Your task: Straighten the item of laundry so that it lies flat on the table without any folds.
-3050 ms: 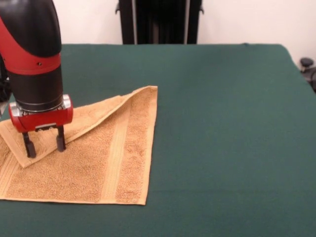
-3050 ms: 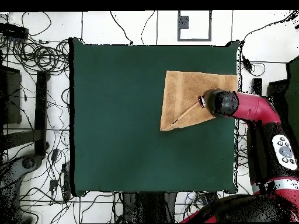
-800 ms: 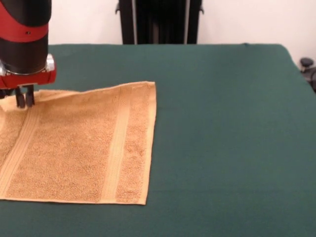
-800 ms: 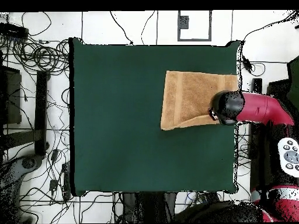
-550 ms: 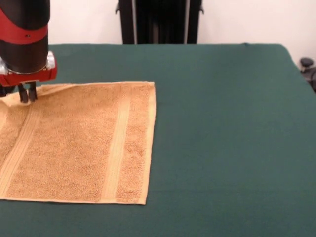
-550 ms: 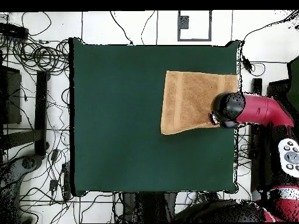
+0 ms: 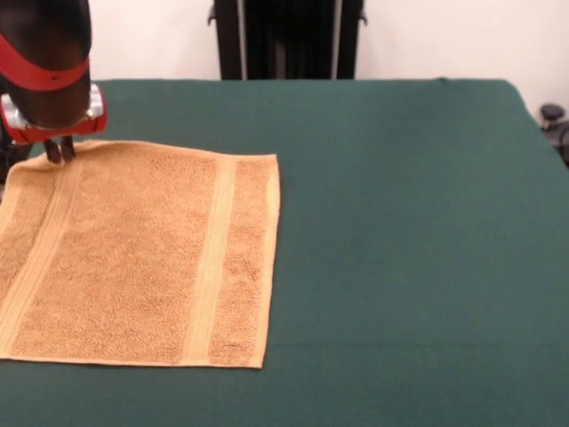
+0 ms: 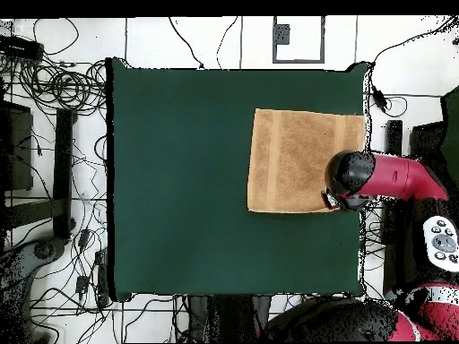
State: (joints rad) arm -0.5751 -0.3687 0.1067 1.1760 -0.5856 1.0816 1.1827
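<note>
The orange-tan towel [image 7: 142, 258] lies spread out on the green table [image 7: 400, 222] at the left of the front view, with its woven bands showing and no folds visible. Its left part runs past the picture's edge. My gripper [image 7: 60, 151] stands at the towel's far edge near the far left corner, with the fingers close together and pinching the cloth there. In the overhead view the towel [image 8: 291, 161] lies at the table's [image 8: 179, 179] right side, and the arm's head covers its lower right corner and hides the gripper.
The robot's pedestal [image 7: 289, 40] stands behind the table's far edge. In the overhead view the red arm [image 8: 399, 177] reaches in from the right, and cables and equipment lie on the floor around the table.
</note>
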